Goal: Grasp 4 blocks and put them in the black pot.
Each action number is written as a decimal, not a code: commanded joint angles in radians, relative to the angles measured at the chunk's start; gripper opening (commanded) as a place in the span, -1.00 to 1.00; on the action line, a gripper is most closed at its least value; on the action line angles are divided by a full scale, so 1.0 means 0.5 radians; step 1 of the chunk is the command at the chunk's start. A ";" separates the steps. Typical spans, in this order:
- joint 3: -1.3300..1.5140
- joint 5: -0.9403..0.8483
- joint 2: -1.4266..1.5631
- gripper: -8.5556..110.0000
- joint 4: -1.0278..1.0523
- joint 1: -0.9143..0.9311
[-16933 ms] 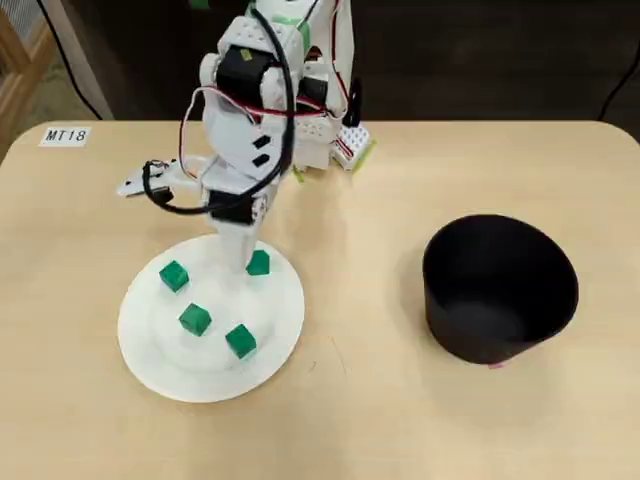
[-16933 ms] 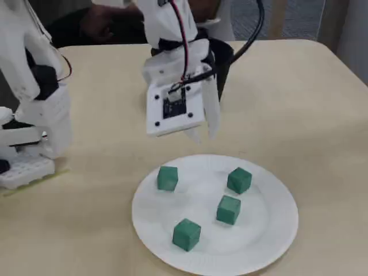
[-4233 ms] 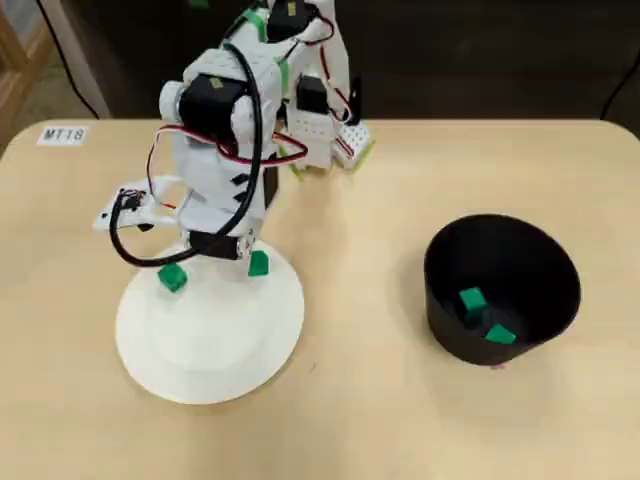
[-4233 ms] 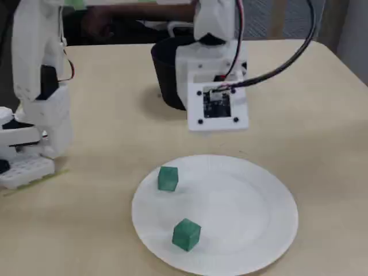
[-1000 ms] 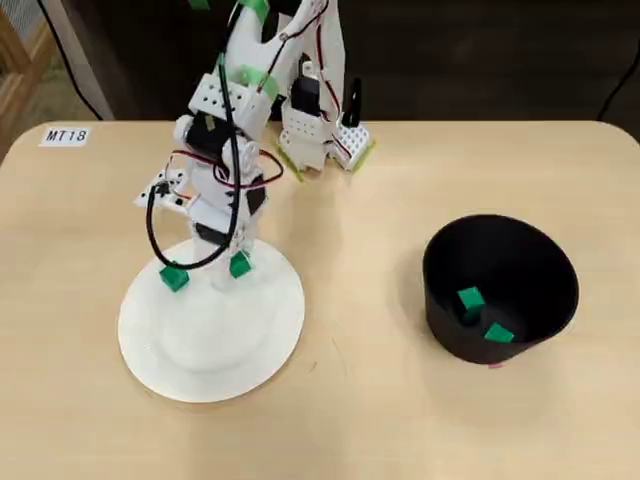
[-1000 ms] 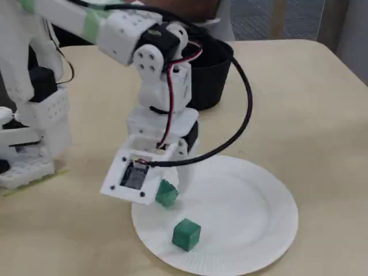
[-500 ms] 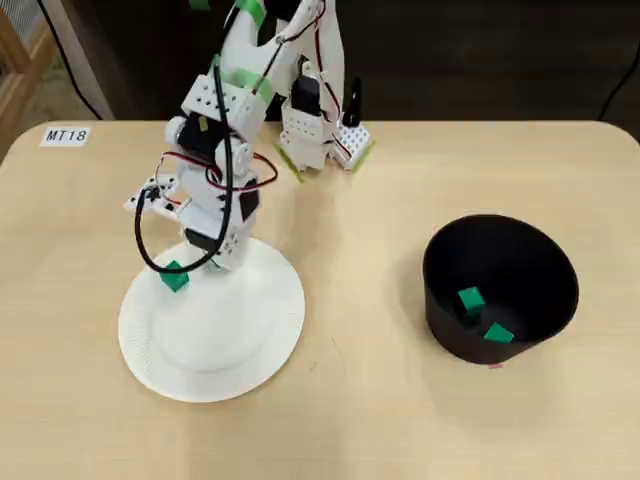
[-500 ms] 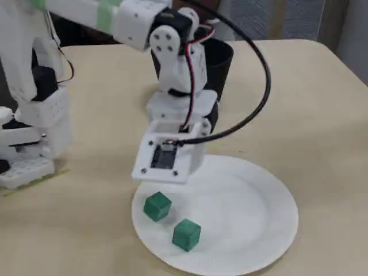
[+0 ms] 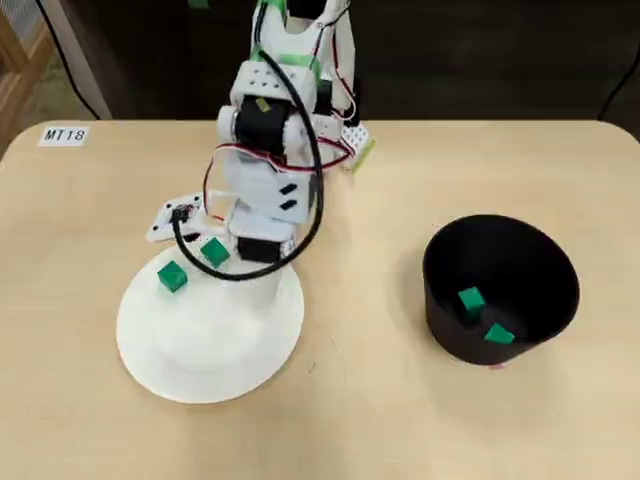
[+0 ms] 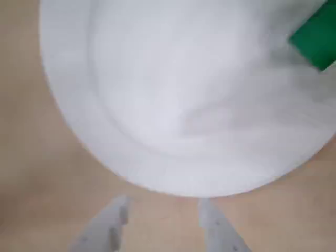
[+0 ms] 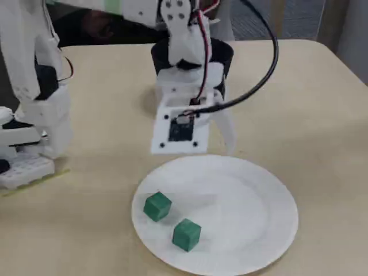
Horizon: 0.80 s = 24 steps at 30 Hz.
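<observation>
Fingers (image 10: 163, 223) of the white printed gripper stood apart and empty above the round white paper plate (image 11: 259, 230). Two small green cubes (image 11: 157, 206) (image 11: 186, 234) lay at its left; two more (image 9: 472, 299) sat in the matte black pot (image 9: 500, 288). Light, rigid, probably smooth-sided: best pinched across opposite flat faces.

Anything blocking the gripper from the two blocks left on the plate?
Nothing visible. The gripper hangs open above the paper plate's far rim in the fixed view; both blocks sit exposed near its front-left edge.

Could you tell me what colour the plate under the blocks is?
White; the paper plate shows best in the fixed view.
</observation>
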 commanded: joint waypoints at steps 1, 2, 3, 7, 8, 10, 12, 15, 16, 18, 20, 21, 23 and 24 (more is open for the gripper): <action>-0.037 0.031 0.126 -0.41 0.018 0.141; -0.037 0.061 0.123 -0.39 0.015 0.181; -0.040 0.089 0.107 -0.38 0.003 0.215; -0.150 0.144 -0.110 -0.37 -0.028 0.285; -0.227 0.144 -0.199 -0.37 -0.009 0.285; -0.411 0.144 -0.377 -0.37 0.052 0.288; -0.580 0.138 -0.522 -0.34 0.117 0.310; -0.804 0.135 -0.675 -0.31 0.209 0.374; -0.896 0.132 -0.724 -0.30 0.276 0.399; -1.062 0.107 -0.807 -0.27 0.411 0.423; -1.160 0.107 -0.841 -0.25 0.518 0.445; -1.169 0.110 -0.838 -0.25 0.546 0.457; -1.169 0.141 -0.825 -0.22 0.580 0.479; -1.169 0.156 -0.825 -0.21 0.601 0.485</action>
